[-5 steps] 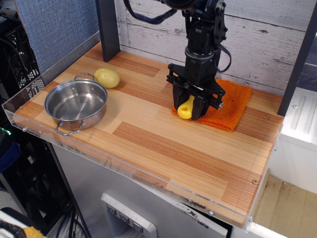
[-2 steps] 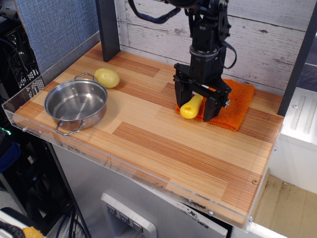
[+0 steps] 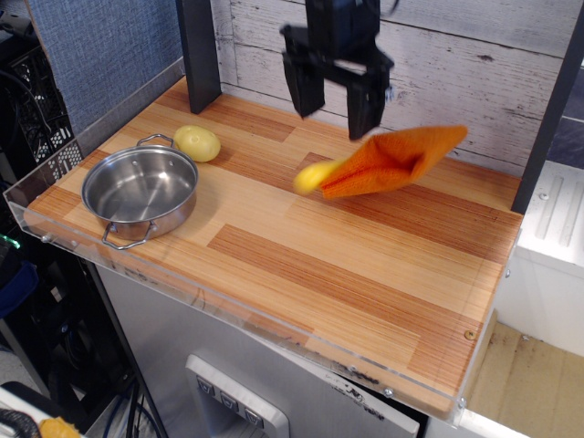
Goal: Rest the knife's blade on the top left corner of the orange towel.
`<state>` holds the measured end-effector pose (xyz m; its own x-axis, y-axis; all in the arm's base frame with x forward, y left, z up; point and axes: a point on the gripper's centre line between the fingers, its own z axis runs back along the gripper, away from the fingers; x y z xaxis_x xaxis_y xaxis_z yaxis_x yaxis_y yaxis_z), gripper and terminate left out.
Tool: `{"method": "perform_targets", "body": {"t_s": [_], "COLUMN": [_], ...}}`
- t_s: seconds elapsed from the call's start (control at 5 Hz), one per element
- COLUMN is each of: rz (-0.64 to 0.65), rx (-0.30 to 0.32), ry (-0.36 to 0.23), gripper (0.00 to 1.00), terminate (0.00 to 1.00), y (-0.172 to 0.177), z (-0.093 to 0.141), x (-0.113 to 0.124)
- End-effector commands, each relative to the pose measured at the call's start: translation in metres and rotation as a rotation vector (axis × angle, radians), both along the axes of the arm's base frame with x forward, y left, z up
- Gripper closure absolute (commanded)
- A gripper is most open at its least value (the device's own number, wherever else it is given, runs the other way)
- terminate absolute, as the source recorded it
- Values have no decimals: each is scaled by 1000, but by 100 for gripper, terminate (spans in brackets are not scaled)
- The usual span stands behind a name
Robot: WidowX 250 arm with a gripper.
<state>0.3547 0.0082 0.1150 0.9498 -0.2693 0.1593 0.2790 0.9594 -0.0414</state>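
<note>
The gripper (image 3: 335, 96) is hanging spread wide, holding nothing. The soft orange towel (image 3: 394, 161) is flopping over the light knife (image 3: 314, 176); grabbing its stiff yellow handle looks best.

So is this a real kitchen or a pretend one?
Probably a pretend kitchen in a robot lab. A robot gripper hangs above a wooden tabletop edged with clear plastic, and on it sits a steel pot, with an orange towel and a yellow toy knife handle in mid-air nearby.
</note>
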Motion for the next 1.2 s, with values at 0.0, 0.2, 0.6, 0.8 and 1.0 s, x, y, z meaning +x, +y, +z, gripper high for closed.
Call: {"method": "perform_targets", "body": {"t_s": [0.0, 0.2, 0.6, 0.8, 1.0], "rz": [22, 8, 38, -3, -3], "rx": [-8, 10, 13, 42, 42], "ry": [-57, -12, -28, 27, 27], "gripper": [0, 0, 0, 0, 0], "terminate": [0, 0, 0, 0, 0], "y": [36, 34, 42, 47, 47], "z": [63, 61, 68, 70, 70], "x": [-18, -26, -33, -30, -30]}}
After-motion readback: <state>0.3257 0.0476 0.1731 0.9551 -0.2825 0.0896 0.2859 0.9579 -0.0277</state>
